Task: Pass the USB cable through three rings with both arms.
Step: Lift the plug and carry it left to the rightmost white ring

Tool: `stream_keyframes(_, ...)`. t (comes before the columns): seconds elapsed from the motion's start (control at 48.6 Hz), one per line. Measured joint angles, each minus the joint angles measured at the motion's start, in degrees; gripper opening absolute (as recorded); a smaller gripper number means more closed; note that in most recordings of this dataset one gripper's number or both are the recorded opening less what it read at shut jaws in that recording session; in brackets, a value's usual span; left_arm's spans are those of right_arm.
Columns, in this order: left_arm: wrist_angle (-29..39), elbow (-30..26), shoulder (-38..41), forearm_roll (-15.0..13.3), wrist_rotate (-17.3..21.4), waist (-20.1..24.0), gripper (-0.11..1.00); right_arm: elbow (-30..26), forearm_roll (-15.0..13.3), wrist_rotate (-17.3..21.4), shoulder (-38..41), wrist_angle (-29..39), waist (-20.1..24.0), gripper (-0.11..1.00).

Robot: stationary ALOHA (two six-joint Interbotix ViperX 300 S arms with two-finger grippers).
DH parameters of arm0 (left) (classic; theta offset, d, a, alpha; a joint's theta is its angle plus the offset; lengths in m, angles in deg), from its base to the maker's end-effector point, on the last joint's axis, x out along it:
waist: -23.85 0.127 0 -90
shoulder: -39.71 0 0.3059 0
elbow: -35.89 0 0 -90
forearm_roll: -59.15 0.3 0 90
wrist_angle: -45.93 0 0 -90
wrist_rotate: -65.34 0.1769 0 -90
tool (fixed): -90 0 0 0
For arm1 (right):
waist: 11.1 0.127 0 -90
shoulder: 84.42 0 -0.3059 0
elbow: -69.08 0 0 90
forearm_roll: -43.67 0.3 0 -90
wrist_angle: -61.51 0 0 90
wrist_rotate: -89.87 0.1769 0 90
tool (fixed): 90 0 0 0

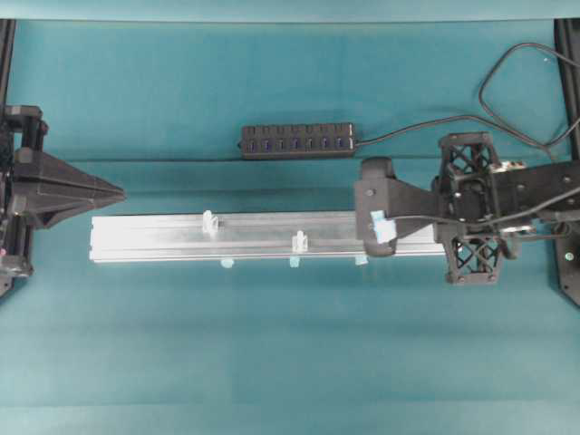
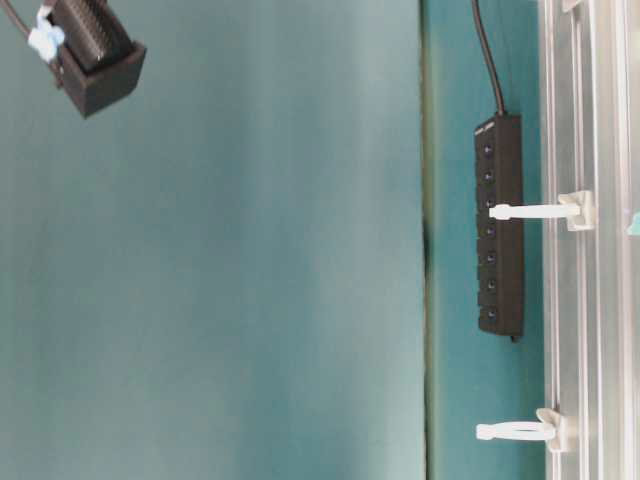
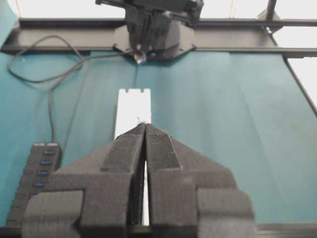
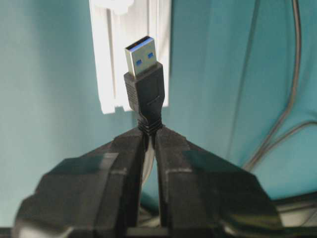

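Right fingers are pinching the USB cable just behind the plug, which sticks out toward the rail. Left fingers pressed together, empty.

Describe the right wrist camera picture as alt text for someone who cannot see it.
Black robot jaws, closed, pinch the USB cable just below its plug, which sticks straight out with its silver tip and blue insert facing the camera. Behind it lies the end of a silver aluminium rail on a teal surface, with thin dark cords at right.
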Motion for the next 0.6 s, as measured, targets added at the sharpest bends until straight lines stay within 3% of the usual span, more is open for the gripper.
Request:
stream_keyframes(0.37, 0.0, -0.26, 0.18, 0.0, 0.0, 0.09, 0.02, 10.72, 0.09, 5.98, -3.6, -9.84, -0.44, -0.06)
stream_keyframes(0.597, 0.0, -0.97, 0.26, 0.0, 0.0, 0.18, 0.02, 13.54, 0.18, 7.12, -1.14, -17.84, -0.44, -0.06)
